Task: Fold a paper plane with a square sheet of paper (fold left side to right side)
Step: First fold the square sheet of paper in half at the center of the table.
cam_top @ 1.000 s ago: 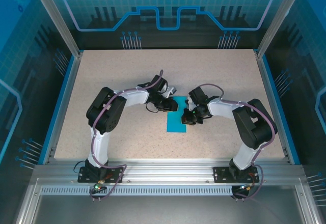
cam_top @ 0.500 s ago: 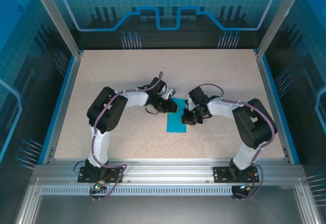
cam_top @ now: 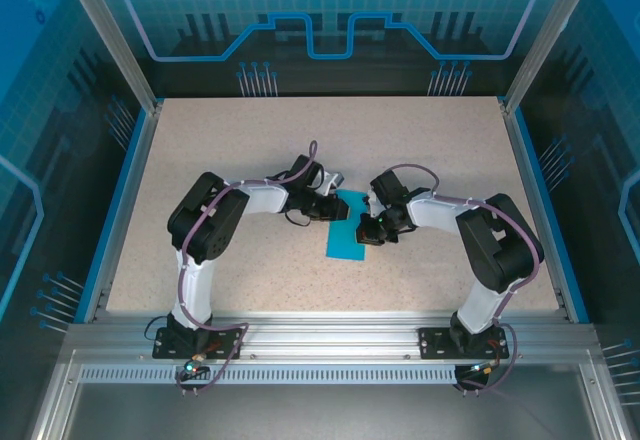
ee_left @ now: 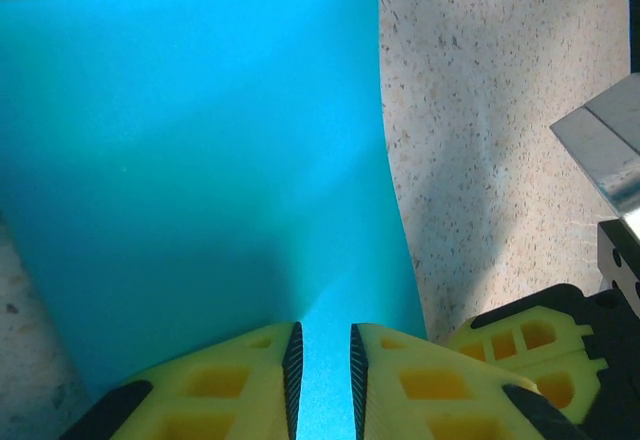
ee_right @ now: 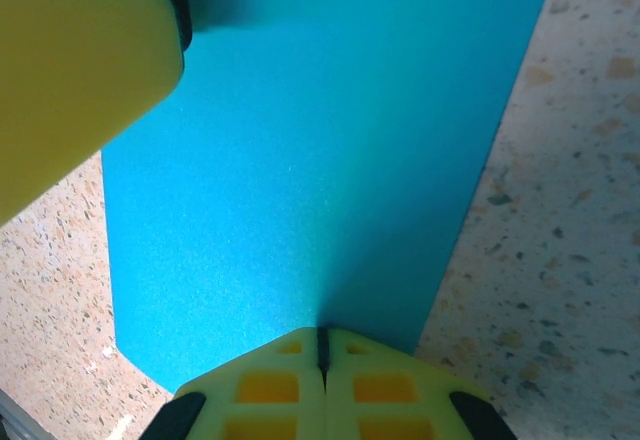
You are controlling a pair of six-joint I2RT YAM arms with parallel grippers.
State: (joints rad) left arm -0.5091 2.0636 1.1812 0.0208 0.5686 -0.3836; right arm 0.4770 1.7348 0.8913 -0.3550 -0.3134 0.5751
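The square sheet of paper (cam_top: 347,237) is bright blue and lies flat on the table as a narrow upright rectangle between the two arms. My left gripper (cam_top: 337,207) rests at its top left corner. In the left wrist view the paper (ee_left: 200,150) shows through the narrow gap of my left gripper (ee_left: 322,338), whose jaws stand slightly open. My right gripper (cam_top: 369,227) is at the sheet's right edge. Seen from the right wrist, my right gripper (ee_right: 322,338) is shut, with its tips down on the paper (ee_right: 300,160) near that edge.
The speckled beige table (cam_top: 220,150) is bounded by blue rails and metal frame posts. A yellow finger of the left gripper (ee_right: 80,60) sits close by at the top left of the right wrist view. A metal block (ee_left: 610,150) shows at the right of the left wrist view.
The left arm's elbow has shifted slightly left and its wrist has settled lower over the paper. The sheet and the right gripper have not moved.
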